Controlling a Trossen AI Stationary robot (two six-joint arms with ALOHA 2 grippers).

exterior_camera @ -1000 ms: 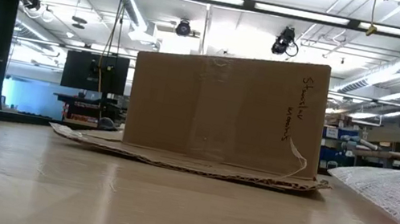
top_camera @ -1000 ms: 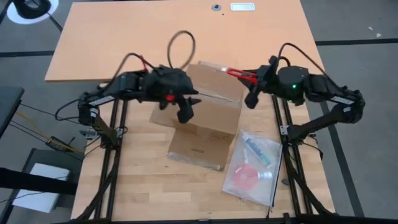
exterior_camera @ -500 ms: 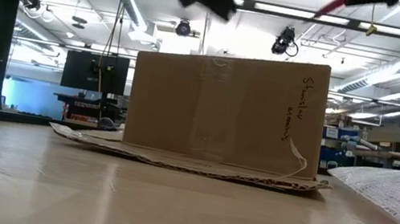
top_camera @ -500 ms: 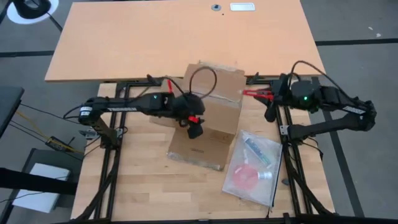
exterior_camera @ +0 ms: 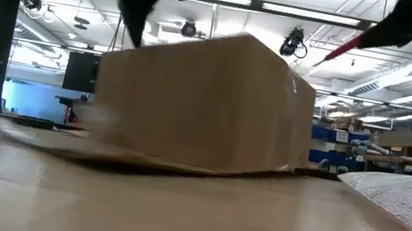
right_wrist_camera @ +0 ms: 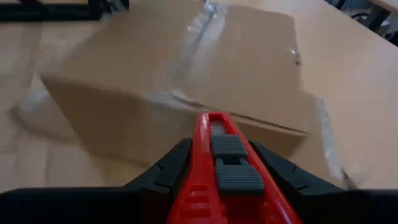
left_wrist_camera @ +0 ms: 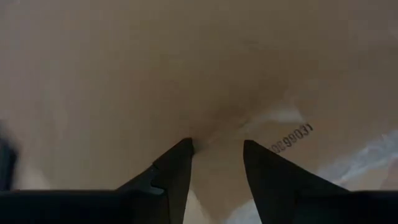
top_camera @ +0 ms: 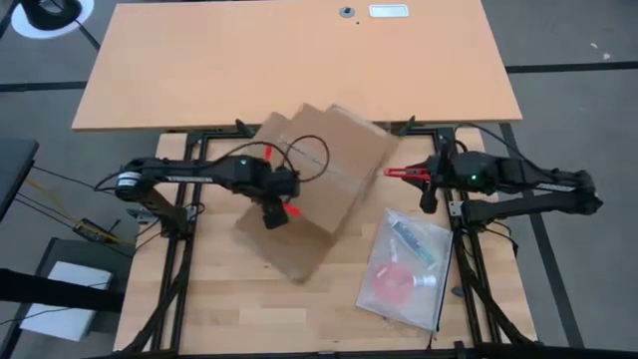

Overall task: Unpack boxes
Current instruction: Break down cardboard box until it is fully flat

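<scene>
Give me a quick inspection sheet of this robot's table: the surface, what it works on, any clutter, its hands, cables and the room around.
Surface: light wooden table, a second tabletop butted behind it.
Job's things: brown cardboard box, taped on top, flaps splayed open at its base, lying skewed on the table.
Clutter: clear plastic bag with small items, lying beside the box.
Hands: left hand open, fingertips against the box's cardboard; right hand holds a red box cutter, pointed at the box but short of it.
Cables: black loop over the left arm; wires trailing off the table's left side.
Surroundings: workshop hall with ceiling lights, monitors, shelving; nobody seen.
</scene>
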